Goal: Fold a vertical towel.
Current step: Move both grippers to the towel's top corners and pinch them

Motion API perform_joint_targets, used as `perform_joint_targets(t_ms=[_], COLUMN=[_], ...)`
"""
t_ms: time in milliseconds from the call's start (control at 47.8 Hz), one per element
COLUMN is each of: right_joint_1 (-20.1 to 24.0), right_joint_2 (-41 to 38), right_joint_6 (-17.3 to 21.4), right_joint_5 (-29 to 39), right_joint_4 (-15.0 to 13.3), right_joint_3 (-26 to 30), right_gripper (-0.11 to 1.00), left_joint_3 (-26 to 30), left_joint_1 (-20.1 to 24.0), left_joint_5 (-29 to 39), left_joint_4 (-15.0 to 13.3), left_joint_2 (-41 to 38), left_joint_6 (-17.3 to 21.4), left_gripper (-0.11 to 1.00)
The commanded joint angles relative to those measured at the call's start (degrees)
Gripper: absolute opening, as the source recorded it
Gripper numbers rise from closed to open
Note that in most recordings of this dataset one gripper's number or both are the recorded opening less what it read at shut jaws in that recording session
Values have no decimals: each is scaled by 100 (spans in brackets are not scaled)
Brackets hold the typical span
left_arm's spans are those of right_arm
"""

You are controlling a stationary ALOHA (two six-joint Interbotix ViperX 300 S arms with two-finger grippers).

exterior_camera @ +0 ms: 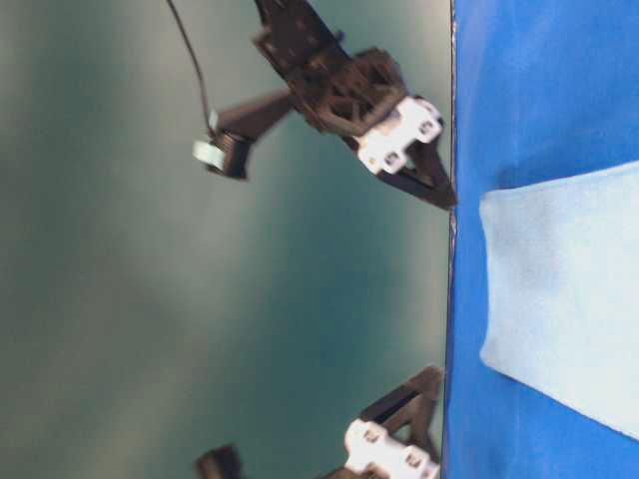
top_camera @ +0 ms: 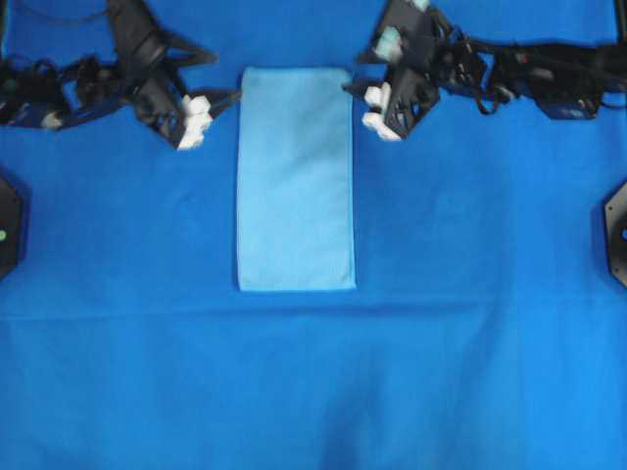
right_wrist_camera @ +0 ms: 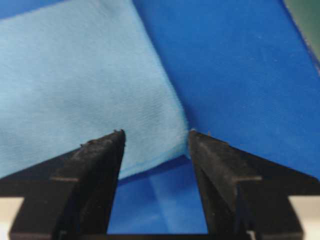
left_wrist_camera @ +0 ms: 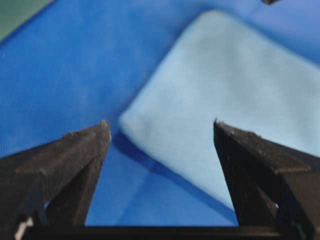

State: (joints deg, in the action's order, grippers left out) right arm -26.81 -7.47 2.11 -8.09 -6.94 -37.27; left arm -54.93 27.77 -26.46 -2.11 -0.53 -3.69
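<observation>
Left gripper (top_camera: 217, 104): hanging just left of the towel's top-left corner, not touching it; in the left wrist view its jaws are standing wide apart with nothing between them, and that corner is lying just ahead of them.

Towel (top_camera: 295, 178): lying flat on the blue cloth (top_camera: 470, 372), long side running up and down the overhead view, smooth and unfolded, with both grippers flanking its top edge.

Right gripper (top_camera: 361, 106): sitting just right of the towel's top-right corner; in the right wrist view its jaws are spread wide, and the corner is showing in the gap between the tips, not pinched.

Handling: the towel is looking thin, soft and very light, so it is likely going to drape and sag once lifted rather than keep its shape; the weave is looking matte, not slippery. Nothing fragile here.

Where to grip: the two top corners, one per gripper, are looking like the best hold, each pinched close to the stitched edge so that the top edge is staying taut while it is being carried toward the bottom edge.

Risk: a shallow pinch may be catching the blue cloth along with the towel.
</observation>
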Motion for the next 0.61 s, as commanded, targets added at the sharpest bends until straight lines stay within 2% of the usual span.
perform_joint_targets(t_ms=[0,293,585], right_joint_1=[-53,-202,-202], right_joint_2=[-132,-580,-932], right_joint_6=[-18,-26,-26], right_joint_5=[-53,-141,-246], right_joint_4=[-105,-220,-272], right_joint_3=[255,369,466], right_gripper=[58,58,57], left_joint_3=[237,659,782], left_joint_1=[114,193,202], left_joint_5=[-158,-360,-360], left_joint_4=[0,0,0], left_joint_2=[-290,-1266,-1424], left_joint_6=[18,18,18], left_gripper=[79,78,74])
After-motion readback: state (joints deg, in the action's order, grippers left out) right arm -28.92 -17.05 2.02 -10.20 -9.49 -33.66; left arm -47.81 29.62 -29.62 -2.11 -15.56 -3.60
